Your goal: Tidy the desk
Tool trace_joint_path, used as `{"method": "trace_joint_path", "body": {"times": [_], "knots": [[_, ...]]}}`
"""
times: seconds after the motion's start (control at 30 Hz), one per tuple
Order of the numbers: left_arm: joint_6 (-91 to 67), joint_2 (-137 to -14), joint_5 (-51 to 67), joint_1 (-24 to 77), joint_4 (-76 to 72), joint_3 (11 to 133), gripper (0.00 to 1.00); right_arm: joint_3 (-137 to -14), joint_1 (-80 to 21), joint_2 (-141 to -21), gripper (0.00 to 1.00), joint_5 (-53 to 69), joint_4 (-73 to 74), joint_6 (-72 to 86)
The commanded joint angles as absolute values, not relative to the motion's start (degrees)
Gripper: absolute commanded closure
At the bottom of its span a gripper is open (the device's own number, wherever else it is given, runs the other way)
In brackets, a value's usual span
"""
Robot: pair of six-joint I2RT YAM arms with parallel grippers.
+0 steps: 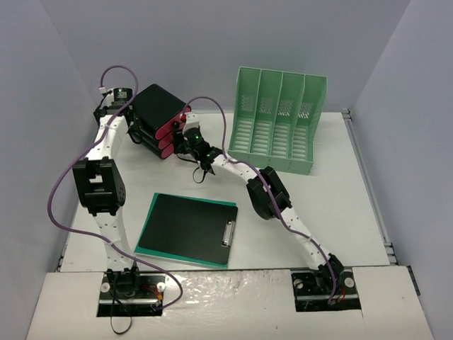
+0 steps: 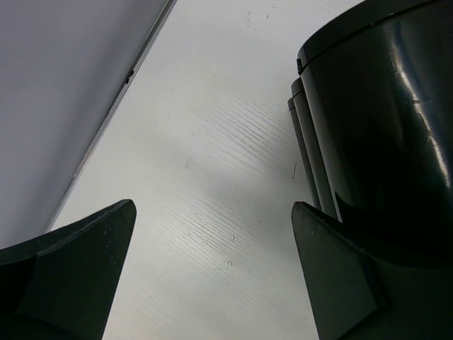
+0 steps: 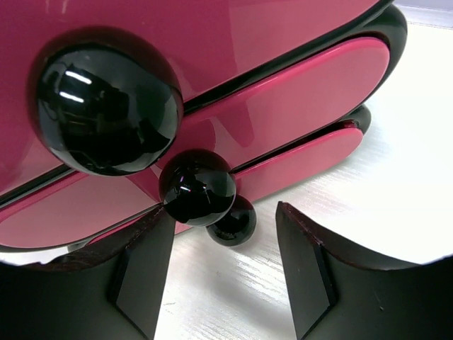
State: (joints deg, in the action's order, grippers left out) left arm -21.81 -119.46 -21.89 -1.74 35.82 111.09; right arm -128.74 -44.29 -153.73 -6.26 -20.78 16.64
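On the white desk (image 1: 318,212) at the back left stands a glossy black drawer unit (image 1: 157,113) with pink drawer fronts (image 3: 283,106) and round black knobs (image 3: 197,188). My right gripper (image 1: 180,138) faces those fronts. It is open (image 3: 223,283), and the lowest knob (image 3: 233,221) sits just ahead of the gap between its fingers without being held. My left gripper (image 1: 133,131) is at the unit's left side. It is wide open (image 2: 212,276) over bare desk (image 2: 212,163), its right finger (image 2: 333,276) close against the black casing (image 2: 382,127).
A mint-green file rack (image 1: 279,120) stands at the back, right of the drawer unit. A black clipboard (image 1: 191,227) lies on a green folder (image 1: 180,258) at the front centre. The desk's metal edge rail (image 2: 131,74) and the grey wall run close on the left.
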Motion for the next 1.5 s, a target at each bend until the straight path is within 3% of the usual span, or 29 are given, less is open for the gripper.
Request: {"method": "trace_joint_path", "body": {"times": [0.0, 0.27, 0.77, 1.0, 1.47], "knots": [[-21.45, -116.72, -22.15, -0.62, 34.54, 113.29, 0.10, -132.46, -44.12, -153.63, 0.44, -6.86, -26.71, 18.27], [-21.53, -116.63, -22.24, -0.62, 34.45, 113.37, 0.10, -130.18, -44.03, -151.54, 0.43, -6.06, -25.16, 18.22], [-21.99, -115.30, -22.76, -0.89, 34.39, 113.06, 0.10, -107.96, -44.22, -130.08, 0.45, -8.34, -19.15, 16.11], [-22.68, -113.84, -22.84, -1.05, 35.05, 113.21, 0.10, -105.26, -45.34, -120.41, 0.44, -8.25, -8.36, 17.54], [-25.69, -104.33, -29.16, -1.03, 39.40, 105.67, 0.10, -74.96, -45.38, -96.01, 0.39, 3.90, -0.24, 35.57]]}}
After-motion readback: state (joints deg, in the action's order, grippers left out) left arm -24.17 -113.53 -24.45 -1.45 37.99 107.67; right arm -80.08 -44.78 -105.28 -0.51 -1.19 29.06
